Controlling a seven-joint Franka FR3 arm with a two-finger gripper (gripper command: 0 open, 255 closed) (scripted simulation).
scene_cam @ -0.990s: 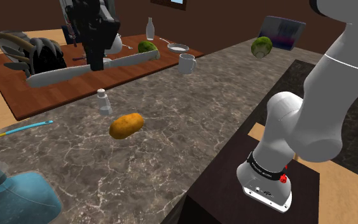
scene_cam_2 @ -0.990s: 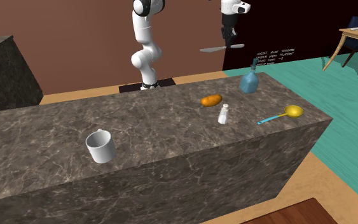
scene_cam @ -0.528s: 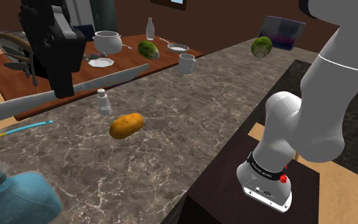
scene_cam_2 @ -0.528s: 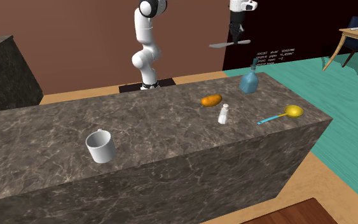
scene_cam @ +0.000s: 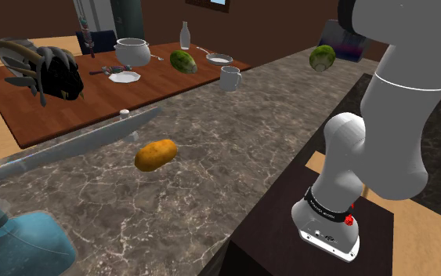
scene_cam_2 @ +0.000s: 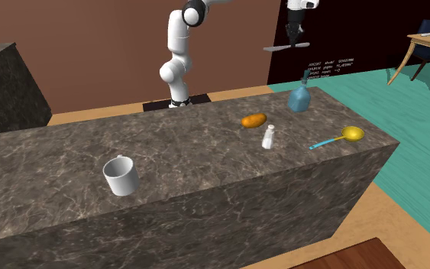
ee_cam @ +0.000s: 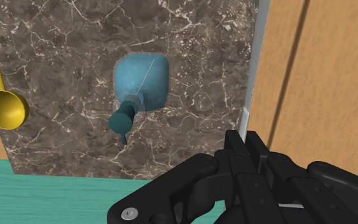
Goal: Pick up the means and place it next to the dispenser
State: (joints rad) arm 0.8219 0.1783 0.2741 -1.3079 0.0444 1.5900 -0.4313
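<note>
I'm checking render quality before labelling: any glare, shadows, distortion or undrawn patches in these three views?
Shoulder view: no glare on the marble counter; the knife, close to the lens, looks stretched. Second exterior view: a pure black area, nothing drawn, behind the gripper. Wrist view: flat, even light, no clear shadow under the dispenser.

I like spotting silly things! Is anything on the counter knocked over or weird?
Nothing is tipped or spilled: the mug, the shaker and the blue dispenser all stand upright on the counter. The one odd sight is a long grey knife, clamped in the pincer, high above the counter.
</note>
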